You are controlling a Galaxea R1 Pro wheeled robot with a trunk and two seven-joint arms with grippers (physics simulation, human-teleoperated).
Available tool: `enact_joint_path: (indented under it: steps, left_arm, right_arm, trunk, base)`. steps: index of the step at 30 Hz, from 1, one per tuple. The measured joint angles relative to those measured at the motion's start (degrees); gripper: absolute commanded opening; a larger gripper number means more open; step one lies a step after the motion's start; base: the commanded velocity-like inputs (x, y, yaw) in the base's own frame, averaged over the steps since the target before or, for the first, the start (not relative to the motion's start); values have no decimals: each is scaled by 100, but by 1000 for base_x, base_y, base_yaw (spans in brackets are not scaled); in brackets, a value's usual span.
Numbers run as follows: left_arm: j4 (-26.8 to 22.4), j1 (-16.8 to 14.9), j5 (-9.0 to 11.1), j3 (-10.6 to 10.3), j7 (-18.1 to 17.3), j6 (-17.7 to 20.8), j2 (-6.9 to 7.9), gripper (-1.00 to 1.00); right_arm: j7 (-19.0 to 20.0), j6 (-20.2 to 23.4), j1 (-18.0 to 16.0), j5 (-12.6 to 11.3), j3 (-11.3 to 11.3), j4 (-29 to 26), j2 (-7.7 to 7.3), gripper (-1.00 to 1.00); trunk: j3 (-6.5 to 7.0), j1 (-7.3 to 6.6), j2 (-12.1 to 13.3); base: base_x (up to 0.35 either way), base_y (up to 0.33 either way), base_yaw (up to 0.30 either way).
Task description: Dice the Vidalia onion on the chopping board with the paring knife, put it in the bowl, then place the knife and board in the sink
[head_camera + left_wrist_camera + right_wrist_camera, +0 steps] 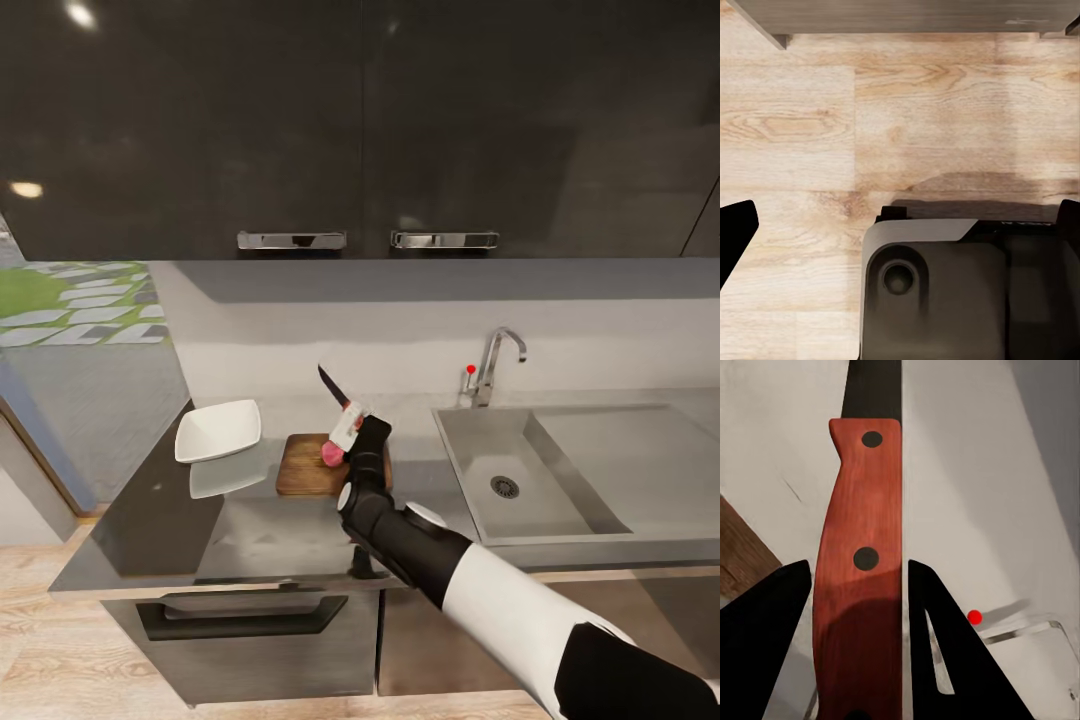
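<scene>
One step looks done as we scan the head view: the Vidalia onion (331,454) sits whole on the chopping board (303,470) on the counter (160,520), beside the empty bowl (218,430), the sink (560,470) bare, so dicing and everything after remain. Our right wrist view adds the grip: the right pincer (859,585) pinches the paring knife (862,555) by its red handle. Our left wrist view gives wooden floor (870,112), our own base and a cabinet's lower edge, with the left pincer (900,225) spread wide on nothing.

Home kitchen, simulated.
Grey glossy countertop (250,520) with steel sink (500,480) and chrome tap (495,365) right of the right gripper (350,425); dark wall cabinets (360,120) above, wooden floor (832,127) below.
</scene>
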Motion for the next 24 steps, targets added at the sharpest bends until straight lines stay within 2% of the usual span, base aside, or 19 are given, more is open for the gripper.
enact_joint_path:
  steps: [6,9,24]
  left_arm:
    - [0,0,0,0,0,0,0,100]
    - [0,1,0,0,0,0,0,100]
    - [0,-2,0,0,0,0,0,100]
  right_arm:
    - [7,10,107,-11,341,0,0,-100]
    - [10,14,152,-12,413,0,0,-100]
    - [43,-11,200,-15,448,156,0,-100]
  trunk:
    - [0,0,0]
    - [0,0,0]
    - [0,0,0]
  base:
    - [0,0,0]
    - [0,0,0]
    - [0,0,0]
